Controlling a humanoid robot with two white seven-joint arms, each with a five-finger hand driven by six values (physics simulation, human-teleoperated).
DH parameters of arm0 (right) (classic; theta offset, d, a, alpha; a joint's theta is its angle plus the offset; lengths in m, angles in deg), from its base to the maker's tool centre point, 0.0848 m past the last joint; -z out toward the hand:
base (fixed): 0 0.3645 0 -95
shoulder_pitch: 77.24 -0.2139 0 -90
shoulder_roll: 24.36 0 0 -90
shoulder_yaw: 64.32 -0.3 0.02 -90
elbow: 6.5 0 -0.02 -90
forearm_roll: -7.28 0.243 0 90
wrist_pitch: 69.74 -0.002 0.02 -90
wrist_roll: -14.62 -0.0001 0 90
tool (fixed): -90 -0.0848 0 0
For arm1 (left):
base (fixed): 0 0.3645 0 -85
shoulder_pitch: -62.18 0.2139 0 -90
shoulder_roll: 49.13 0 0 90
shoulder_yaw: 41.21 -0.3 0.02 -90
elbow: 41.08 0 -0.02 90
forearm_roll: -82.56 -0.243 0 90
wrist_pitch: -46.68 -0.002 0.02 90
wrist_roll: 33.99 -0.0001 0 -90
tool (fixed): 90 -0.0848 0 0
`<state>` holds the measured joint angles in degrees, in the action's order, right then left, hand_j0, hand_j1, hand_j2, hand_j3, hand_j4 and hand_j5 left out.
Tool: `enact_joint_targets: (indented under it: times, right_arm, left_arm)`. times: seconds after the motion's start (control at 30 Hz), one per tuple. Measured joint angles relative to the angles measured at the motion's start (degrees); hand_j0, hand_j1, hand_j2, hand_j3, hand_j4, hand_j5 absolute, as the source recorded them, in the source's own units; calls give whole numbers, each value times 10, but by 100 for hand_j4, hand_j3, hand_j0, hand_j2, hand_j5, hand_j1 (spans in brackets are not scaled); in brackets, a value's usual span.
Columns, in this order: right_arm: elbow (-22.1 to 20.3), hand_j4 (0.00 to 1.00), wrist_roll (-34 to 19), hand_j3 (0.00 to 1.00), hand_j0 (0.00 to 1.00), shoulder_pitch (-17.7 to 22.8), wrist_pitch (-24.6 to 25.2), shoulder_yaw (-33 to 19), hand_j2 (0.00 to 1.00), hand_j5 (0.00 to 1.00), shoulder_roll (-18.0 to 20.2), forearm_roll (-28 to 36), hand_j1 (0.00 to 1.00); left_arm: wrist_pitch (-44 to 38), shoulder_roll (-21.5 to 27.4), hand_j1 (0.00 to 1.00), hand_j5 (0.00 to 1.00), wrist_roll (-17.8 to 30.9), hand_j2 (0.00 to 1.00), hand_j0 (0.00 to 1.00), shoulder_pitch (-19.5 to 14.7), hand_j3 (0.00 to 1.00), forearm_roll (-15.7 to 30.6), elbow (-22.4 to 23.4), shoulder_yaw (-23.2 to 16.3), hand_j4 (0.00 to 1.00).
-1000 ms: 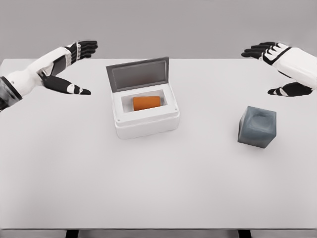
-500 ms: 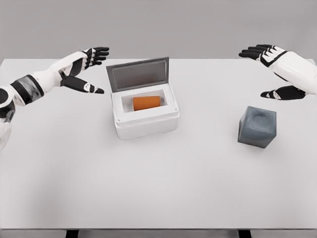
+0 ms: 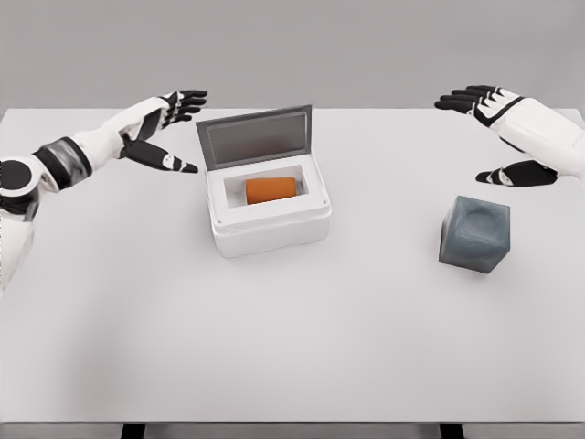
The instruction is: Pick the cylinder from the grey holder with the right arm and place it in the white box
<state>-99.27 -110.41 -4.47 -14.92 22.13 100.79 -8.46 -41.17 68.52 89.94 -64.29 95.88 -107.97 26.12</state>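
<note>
Head view showed the orange cylinder (image 3: 271,189) already lying inside the white box (image 3: 271,229), grey holder (image 3: 474,234) empty, right hand (image 3: 498,128) spread wide, holding nothing

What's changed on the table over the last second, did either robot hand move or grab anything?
The left robot hand moved rightward toward the white box; the right robot hand drifted slightly left. Both stayed open, grasping nothing. The orange cylinder stayed inside the box, and the grey holder didn't move.
</note>
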Motion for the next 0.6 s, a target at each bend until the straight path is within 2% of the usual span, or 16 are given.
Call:
enact_joint_targets:
  times: [0.23,0.6]
  right_arm:
    - [3,100,0,100,100,-2,0,2,100,100,0,0,100]
    - [7,100,0,100,100,-2,0,2,100,100,1,-1,100]
  left_arm:
    - [10,-10,100,100,0,100,100,2,100,-14,1,-2,100]
    - [60,-4,100,100,2,100,100,7,100,-7,-15,-18,100]
